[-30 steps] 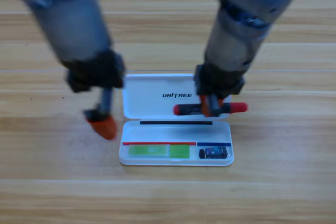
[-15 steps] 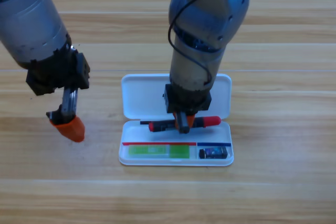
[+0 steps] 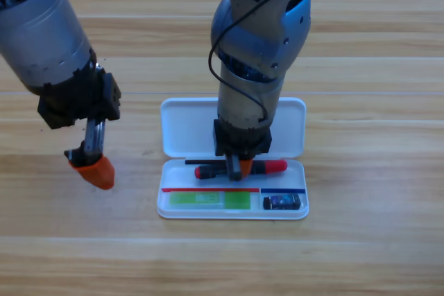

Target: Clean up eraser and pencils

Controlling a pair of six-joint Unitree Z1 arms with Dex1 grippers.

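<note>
The case, a white rounded-rectangle box of smooth plastic, lies open on the wooden table, tray toward the near edge and lid hinged up behind it. In the tray's front row, below and to the right of the right gripper, sits the eraser, a small black block with a blue label. Below and to the left of that gripper lies the green pencil, a flat pale green and white stick set lengthwise.

The right gripper points straight down over the tray's rear row, its jaws clamped on the middle of the red pencil. This stick is black-wrapped with rounded red ends and lies level, parallel to the tray's long side. The gripper body hides the stick's centre; whether the stick touches the tray floor cannot be told. The grey arm above covers the lid's middle.

The left gripper hangs over bare table, well to the left of the case. Its orange jaws are wide open, holding nothing.
</note>
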